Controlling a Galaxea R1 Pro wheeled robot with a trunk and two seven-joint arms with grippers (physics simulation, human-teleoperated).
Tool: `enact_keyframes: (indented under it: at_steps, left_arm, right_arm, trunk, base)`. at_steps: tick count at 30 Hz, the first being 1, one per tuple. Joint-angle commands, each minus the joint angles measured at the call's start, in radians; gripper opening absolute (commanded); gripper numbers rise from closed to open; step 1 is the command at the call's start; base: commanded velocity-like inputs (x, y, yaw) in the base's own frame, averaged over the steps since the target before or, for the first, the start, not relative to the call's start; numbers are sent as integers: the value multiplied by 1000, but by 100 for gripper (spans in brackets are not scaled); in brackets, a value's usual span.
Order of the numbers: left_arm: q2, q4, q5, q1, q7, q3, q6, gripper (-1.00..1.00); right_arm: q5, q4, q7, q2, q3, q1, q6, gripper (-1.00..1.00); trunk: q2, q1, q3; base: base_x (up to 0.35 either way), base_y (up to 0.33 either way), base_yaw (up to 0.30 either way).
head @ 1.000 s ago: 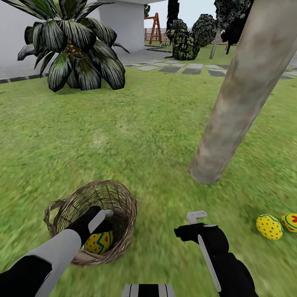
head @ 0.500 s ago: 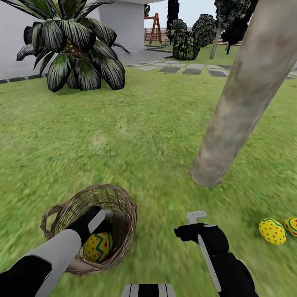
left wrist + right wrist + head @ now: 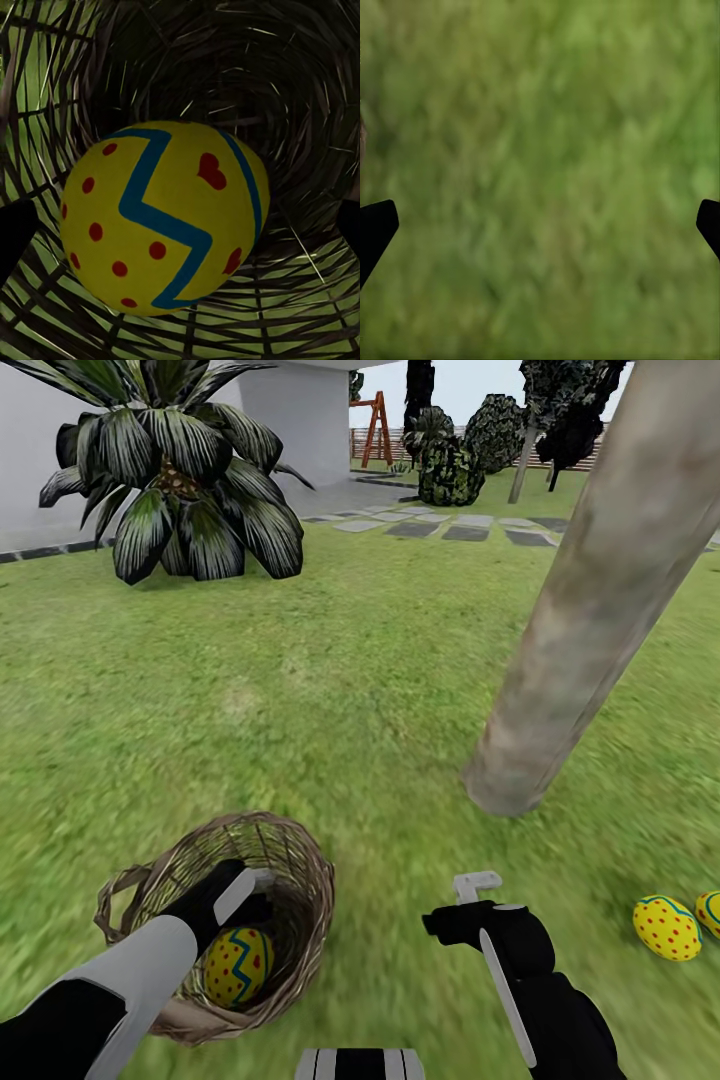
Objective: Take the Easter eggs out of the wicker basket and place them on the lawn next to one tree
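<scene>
Since 1.0 s ago the view has shifted slightly; wicker basket point(image 3: 225, 925) sits lower in frame, left claw point(image 3: 250, 895) unchanged inside it, not hidden by the rim. 1 egg point(image 3: 161, 217) lies between the spread, non-gripping left fingers. Right claw point(image 3: 478, 895) hangs open over lawn point(image 3: 350, 690); 2 eggs point(image 3: 667, 927) near the mottled tree trunk point(image 3: 580, 620), 1 cut off.

Left arm point(image 3: 120, 980) grey-white with black ends; right arm point(image 3: 545, 990) black, grey-striped.

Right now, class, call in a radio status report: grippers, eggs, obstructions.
Left gripper open inside wicker basket, around last egg. Right gripper open over lawn. Two eggs near tree. Nothing obstructing.
</scene>
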Motion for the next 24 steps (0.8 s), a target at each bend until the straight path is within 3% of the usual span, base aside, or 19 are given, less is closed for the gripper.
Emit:
enact_keyframes:
  at_steps: [1, 24]
  left_arm:
    - [1, -3, 10, 0, 8, -7, 3, 100]
    - [1, -1, 9, 0, 7, -7, 2, 100]
  right_arm:
    - [10, -1, 7, 0, 0, -1, 5, 100]
    - [10, -1, 7, 0, 0, -1, 5, 100]
  trunk:
    - [0, 0, -1]
    - [0, 0, -1]
  base:
    - [3, 22, 0]
    - [-11, 28, 0]
